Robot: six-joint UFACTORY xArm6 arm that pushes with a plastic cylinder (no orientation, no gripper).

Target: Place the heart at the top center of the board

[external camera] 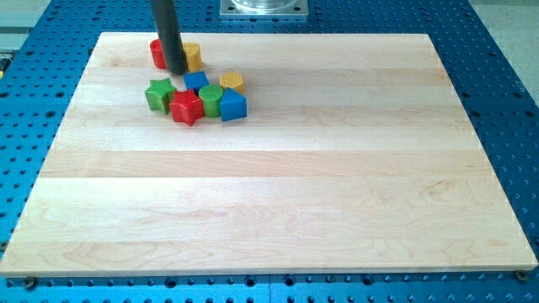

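My tip [176,71] stands near the top left of the wooden board [295,185]. It sits between a red round block [157,53] on its left and a yellow block [193,56], seemingly the heart, on its right, touching or nearly touching both. The rod hides part of each. Just below the tip lies a tight cluster: a blue block [196,81], a yellow hexagon-like block [232,82], a green star [159,94], a red star [186,108], a green round block [210,100] and a blue cube [233,106].
The board lies on a blue perforated table [505,101]. A grey metal mount [264,7] sits just beyond the board's top edge at centre.
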